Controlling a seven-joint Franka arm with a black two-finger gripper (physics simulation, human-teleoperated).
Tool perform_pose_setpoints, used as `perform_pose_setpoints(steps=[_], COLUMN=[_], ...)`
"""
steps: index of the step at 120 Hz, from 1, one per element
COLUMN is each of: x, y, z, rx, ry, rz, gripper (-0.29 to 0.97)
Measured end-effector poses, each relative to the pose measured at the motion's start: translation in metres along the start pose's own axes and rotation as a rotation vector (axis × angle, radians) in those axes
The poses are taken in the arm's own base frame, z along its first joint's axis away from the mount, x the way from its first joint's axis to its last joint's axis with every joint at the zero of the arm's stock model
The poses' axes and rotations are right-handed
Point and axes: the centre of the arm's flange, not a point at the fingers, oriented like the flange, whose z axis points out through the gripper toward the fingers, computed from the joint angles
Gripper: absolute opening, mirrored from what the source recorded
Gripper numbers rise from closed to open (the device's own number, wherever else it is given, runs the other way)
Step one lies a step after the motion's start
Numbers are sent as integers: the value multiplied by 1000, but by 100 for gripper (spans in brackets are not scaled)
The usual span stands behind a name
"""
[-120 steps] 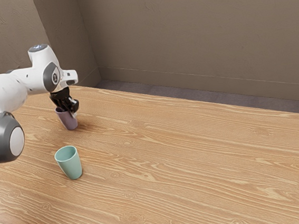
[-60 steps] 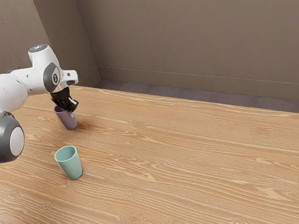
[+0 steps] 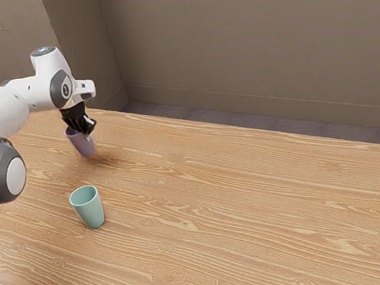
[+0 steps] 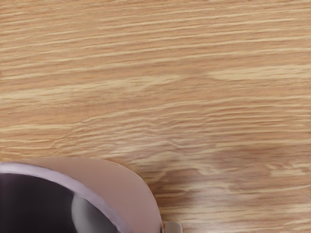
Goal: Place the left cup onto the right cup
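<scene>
Wood grain in warm honey tones is running across the broad surface (image 3: pixel 249 197), which is taking up most of the exterior view and stretching away toward a strip of grey floor (image 3: pixel 276 124). Plain brownish walls (image 3: pixel 247 36) are closing off the room behind it. They are meeting in a corner near the exterior view's upper left, with a low baseboard (image 3: pixel 260 99) running along their foot.

The white arm (image 3: pixel 12 109) is coming in from the exterior view's left. Its grey-capped joints are bending so that the hand is pointing down over the far left part of the surface. The black fingers (image 3: pixel 80 125) are pinching the wall of the lilac cup (image 3: pixel 84 144) at its rim, standing narrow and holding it. One finger appears to be sitting inside the mouth and one outside.

The cup is hanging tilted beneath the hand, its base leaning toward the exterior view's right. It is casting a soft shadow on the wood just beside it, and I cannot tell whether the base is brushing the surface. In the wrist view the lilac cup (image 4: pixel 116 187) is showing its rim and dark inside right under the hand, with wood grain lying beyond.

The teal cup (image 3: pixel 88 206) is standing upright, mouth up, nearer the camera and well apart from the held cup and the fingers.
</scene>
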Motion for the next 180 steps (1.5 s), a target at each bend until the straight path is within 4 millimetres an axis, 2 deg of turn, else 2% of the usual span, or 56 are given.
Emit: perform_pose_setpoints(steps=[26,47,78,92,128,154,180], x=[-1,-19,-55,-66,-91,-124,-149], y=[20,43,61,67,97,112,124], z=[-28,-58,-103,-119,-154,-164,-169], rx=[-54,-96,-114,-103,-55,-41,-43], ry=[-37,-76,-100,-102,-79,-76,-77], rz=[18,33,42,53,112,118,113], gripper=[-10,-10,-10,-10,-10,-10,-10])
